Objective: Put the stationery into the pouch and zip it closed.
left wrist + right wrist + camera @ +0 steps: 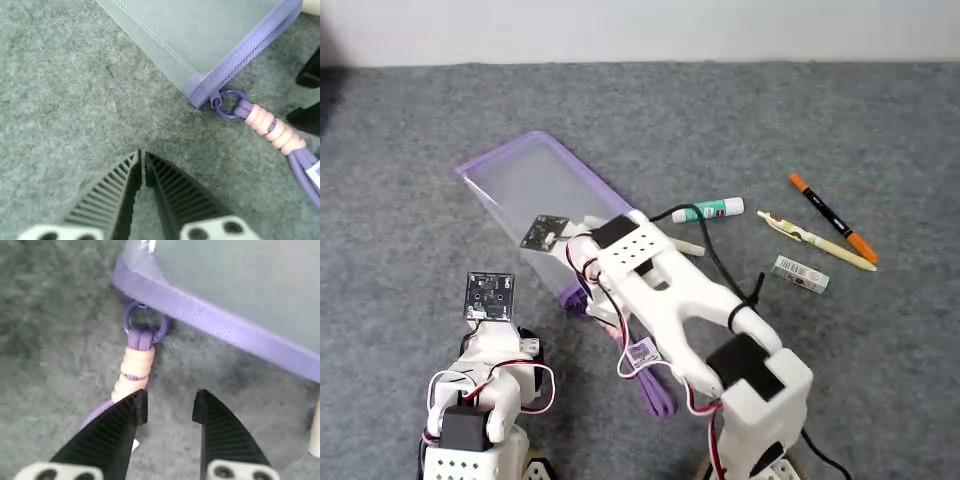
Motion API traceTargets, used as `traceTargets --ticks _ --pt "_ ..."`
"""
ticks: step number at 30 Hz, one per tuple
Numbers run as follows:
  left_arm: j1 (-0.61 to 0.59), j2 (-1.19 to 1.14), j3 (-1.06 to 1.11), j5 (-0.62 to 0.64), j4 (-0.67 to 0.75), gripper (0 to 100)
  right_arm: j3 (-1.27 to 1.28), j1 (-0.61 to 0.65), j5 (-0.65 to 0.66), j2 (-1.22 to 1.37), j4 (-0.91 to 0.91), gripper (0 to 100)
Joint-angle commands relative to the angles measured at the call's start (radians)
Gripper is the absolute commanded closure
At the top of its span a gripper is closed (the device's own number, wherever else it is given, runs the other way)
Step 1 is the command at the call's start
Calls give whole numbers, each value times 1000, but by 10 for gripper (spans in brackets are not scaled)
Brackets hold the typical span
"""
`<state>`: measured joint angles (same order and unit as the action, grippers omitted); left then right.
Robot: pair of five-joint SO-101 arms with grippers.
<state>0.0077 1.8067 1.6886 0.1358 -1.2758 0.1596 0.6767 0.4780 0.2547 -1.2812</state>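
The high view is fixed above the tabletop [410, 200] and faces down from the arm-base side, covering the whole work area from a distance. The left wrist view looks down past the left gripper [141, 167] at close range. The right wrist view looks down past the right gripper [170, 407], closer in. All three views share the pouch [200, 45] corner. Both wrist views share its ring [145, 322].
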Motion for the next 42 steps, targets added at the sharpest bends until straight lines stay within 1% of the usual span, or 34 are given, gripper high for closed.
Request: traceTargets --ticks 1,5,8,11,17,23,31,33,38,42 --pt "-8 15 -5 -9 20 985 -41 13 -12 -101 -30 827" --pt "-8 15 -5 -9 20 985 -40 38 -17 -119 -42 827" --pt "-8 15 -5 -9 20 985 -38 61 -78 -97 -27 827" --pt "-8 15 -5 -9 20 985 -40 68 -103 -41 12 827" --pt "-8 15 -5 -9 20 985 -41 71 -106 73 33 827" --pt "-8 15 -5 -9 20 985 -41 53 -106 119 67 827" --pt "-8 15 -5 -9 20 985 -41 70 -106 136 62 828" --pt "-8 15 -5 -9 20 985 -41 67 -106 140 64 857" --pt "-8 15 -5 -9 20 985 -40 64 -103 145 45 992" --pt "-8 15 -5 -9 20 985 -41 44 -103 134 7 991"
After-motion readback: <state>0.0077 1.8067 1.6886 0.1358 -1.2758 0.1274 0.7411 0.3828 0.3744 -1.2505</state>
